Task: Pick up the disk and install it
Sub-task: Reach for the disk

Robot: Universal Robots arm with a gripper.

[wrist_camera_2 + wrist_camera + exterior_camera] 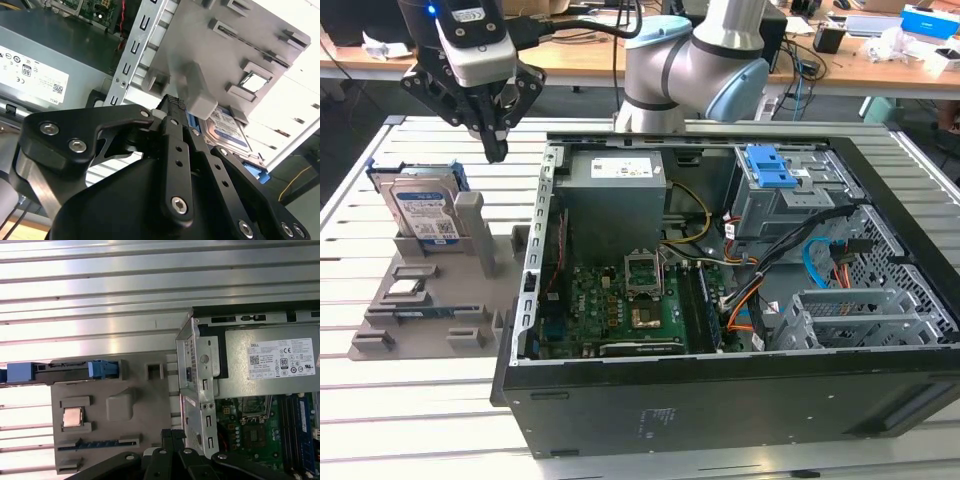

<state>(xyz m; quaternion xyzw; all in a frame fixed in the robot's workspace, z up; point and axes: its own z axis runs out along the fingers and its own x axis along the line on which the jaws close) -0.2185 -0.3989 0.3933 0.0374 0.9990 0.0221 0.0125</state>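
While upright in the grey tray (460, 290), the disk (420, 210); gripper (496, 152) empty overhead.

Arm (685, 62): silver-grey tubular segments, light blue joint caps (736, 95). Above the black hand (496, 150) and a light grey part, a black wrist module carries a blue indicator light (432, 10). Black cables (575, 25) leave this module. Silver socket-head screws (180, 202) fasten the hand's linkage bars (175, 150).

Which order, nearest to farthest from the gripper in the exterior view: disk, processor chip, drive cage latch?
1. Nearest: the disk, upright in the tray, just under the gripper.
2. processor chip, flat on the same tray.
3. drive cage latch, inside the case, exterior view's right.
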